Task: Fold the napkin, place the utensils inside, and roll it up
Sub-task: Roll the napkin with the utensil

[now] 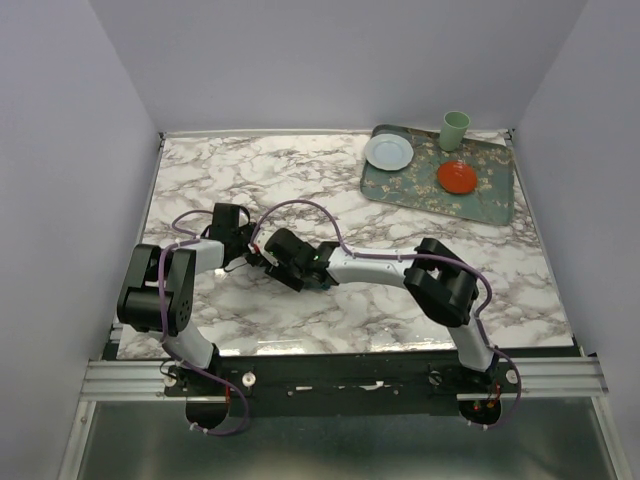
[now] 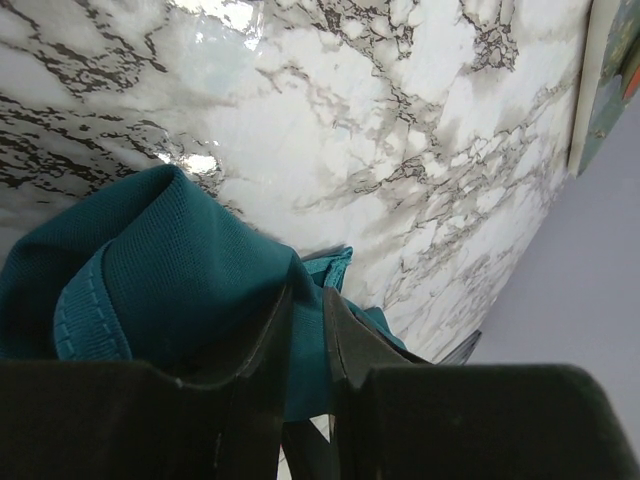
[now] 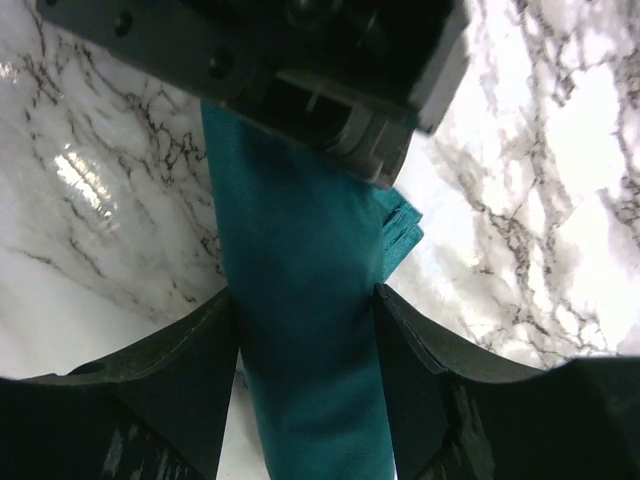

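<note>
The teal napkin (image 3: pixel 300 300) is a rolled bundle on the marble table, with its layered end (image 3: pixel 400 230) showing. My right gripper (image 3: pixel 305 295) is closing around the roll, one finger on each side. My left gripper (image 2: pixel 308 295) is shut on a fold of the napkin (image 2: pixel 180 280) at the other end, and its body shows in the right wrist view (image 3: pixel 300 60). In the top view both grippers (image 1: pixel 262 255) meet left of centre and hide the napkin. The utensils are hidden. A slim grey tip (image 2: pixel 460 348) shows beside the cloth; I cannot tell what it is.
A patterned grey-green tray (image 1: pixel 480 205) lies at the back right. It holds a white plate (image 1: pixel 388 152), a small red dish (image 1: pixel 456 177) and a pale green cup (image 1: pixel 455 130). The tray's edge (image 2: pixel 585 90) shows in the left wrist view.
</note>
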